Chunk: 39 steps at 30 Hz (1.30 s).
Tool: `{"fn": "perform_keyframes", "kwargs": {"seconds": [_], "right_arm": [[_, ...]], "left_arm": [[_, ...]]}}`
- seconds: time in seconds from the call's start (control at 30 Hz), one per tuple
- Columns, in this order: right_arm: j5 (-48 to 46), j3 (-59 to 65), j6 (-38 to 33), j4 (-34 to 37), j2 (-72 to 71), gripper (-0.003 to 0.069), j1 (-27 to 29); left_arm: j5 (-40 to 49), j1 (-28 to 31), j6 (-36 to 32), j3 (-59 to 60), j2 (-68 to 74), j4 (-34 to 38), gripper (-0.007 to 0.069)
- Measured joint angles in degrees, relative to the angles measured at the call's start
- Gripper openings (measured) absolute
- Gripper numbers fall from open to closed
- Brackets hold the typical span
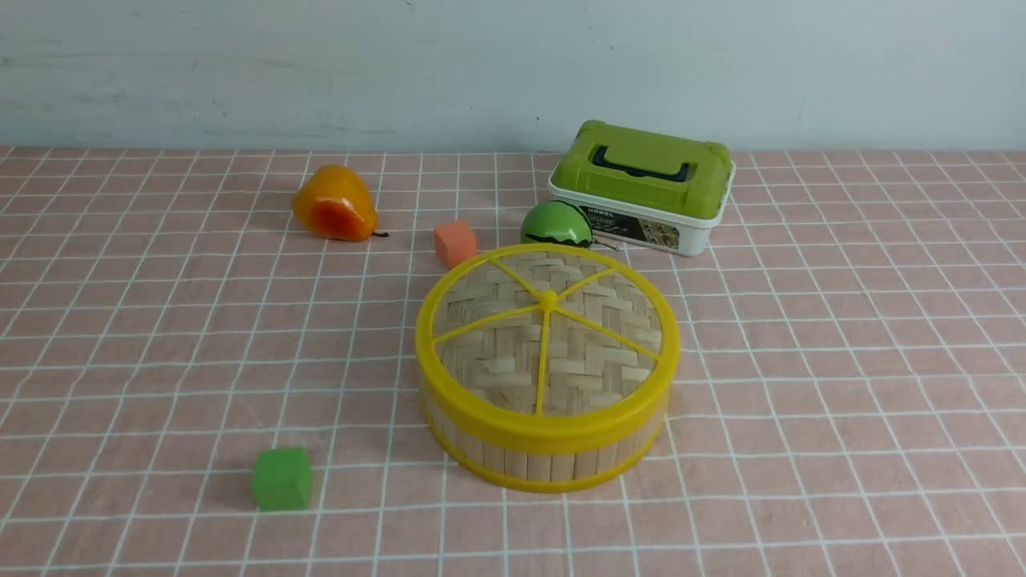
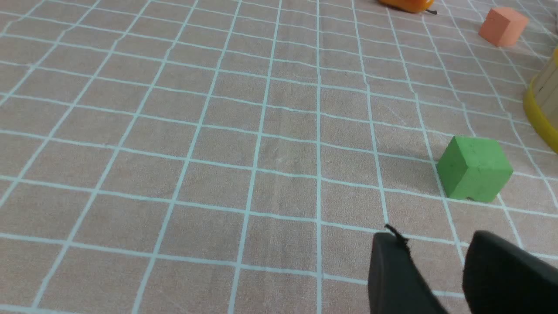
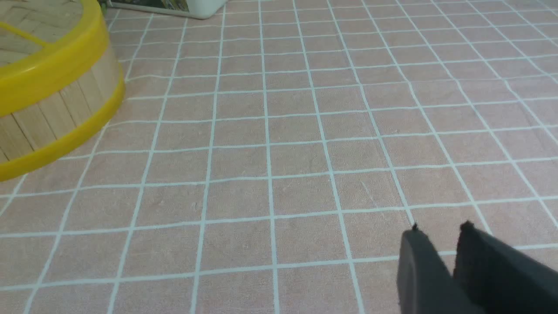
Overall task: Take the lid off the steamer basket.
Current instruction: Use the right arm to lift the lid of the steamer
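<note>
A table (image 1: pixel 842 361) under a pink cloth with a white grid, seen from the robot's side; neither arm shows in the front view.

At far left, the left jaws hang low over the cloth, spread apart and holding nothing, with a green cube (image 1: pixel 281 478) just ahead of them. Further back lies an orange toy pear (image 1: pixel 333 214) on its side. Towards the middle sits a small orange cube (image 1: pixel 454 244).

Centre stage is the steamer basket (image 1: pixel 545 457), upright on the table and near the front, probably so either arm can reach it. The lid (image 1: pixel 547 328) is on it, seated flat inside the yellow top rim – the task has not begun. Its small centre knob looks like the natural place to pinch.

Just behind the basket is a green striped ball like a watermelon (image 1: pixel 556 224), beside a white box (image 1: pixel 641 188) with a green lid. The box has a dark label – its writing is too small to read.

At right, the right jaws hover low over bare cloth, parted only narrowly and empty, well apart from the basket.
</note>
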<state>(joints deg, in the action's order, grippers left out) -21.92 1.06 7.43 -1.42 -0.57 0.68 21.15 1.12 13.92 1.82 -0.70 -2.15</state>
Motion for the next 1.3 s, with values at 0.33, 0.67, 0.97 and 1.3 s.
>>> {"fn": "perform_keyframes", "kwargs": {"seconds": [0.33,0.67,0.97,1.3], "right_arm": [[0.0,0.0,0.0,0.0,0.0,0.012,0.0],[0.0,0.0,0.0,0.0,0.0,0.0129,0.0],[0.0,0.0,0.0,0.0,0.0,0.014,0.0],[0.0,0.0,0.0,-0.4,0.0,0.015,0.0]], "left_arm": [[0.0,0.0,0.0,0.0,0.0,0.0,0.0239],[0.0,0.0,0.0,0.0,0.0,0.0,0.0239],[0.0,0.0,0.0,0.0,0.0,0.0,0.0239],[0.0,0.0,0.0,0.0,0.0,0.0,0.0239]]}}
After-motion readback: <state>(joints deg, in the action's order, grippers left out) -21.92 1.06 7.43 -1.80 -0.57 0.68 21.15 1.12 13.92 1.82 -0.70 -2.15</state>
